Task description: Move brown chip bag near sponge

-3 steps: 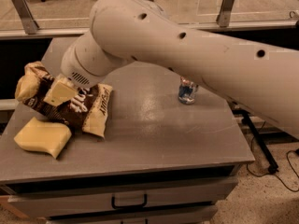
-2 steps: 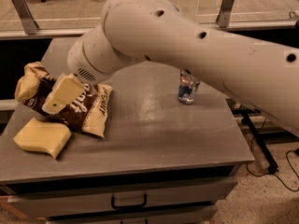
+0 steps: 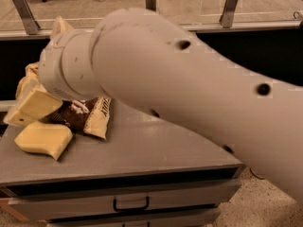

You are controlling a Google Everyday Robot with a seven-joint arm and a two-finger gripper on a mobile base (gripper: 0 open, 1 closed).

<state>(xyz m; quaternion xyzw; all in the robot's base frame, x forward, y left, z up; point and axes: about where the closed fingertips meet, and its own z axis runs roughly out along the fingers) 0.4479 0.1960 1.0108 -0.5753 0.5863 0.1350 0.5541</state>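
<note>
**Status.** The gripper (image 3: 32,104) sat at the left end of the table (image 3: 156,150), over the left part of the brown chip bag (image 3: 84,113). The arm's wrist covered most of it, but the gripper was fully open, not clamped on the bag. The bag lay on the tabletop just behind the sponge (image 3: 43,139). The two were very near, but contact could not be confirmed. The sponge lay flat near the front-left corner.

**Step in hand (judged).** This was the placement / release phase, and the bag's position appeared to meet the "near sponge" req.

**Procedure, recommended.**
1. Confirm the bag rests fully on the table before moving away.
2. Stay fully open — crumpled foil tends to snag.
3. Retract approx. vertically, since a sideways pull could drag the bag away from the sponge.
4. Keep the wrist clear of the sponge. It sat close to the table edge, and a nudge could push it off.

**Markings.** The bag's dark brown panel carried white lettering, and its pale tan end showed dark print — neither was legible. No brand could be ID'd. The sponge, table and drawer handle (image 3: 131,205) showed no writing.
</note>
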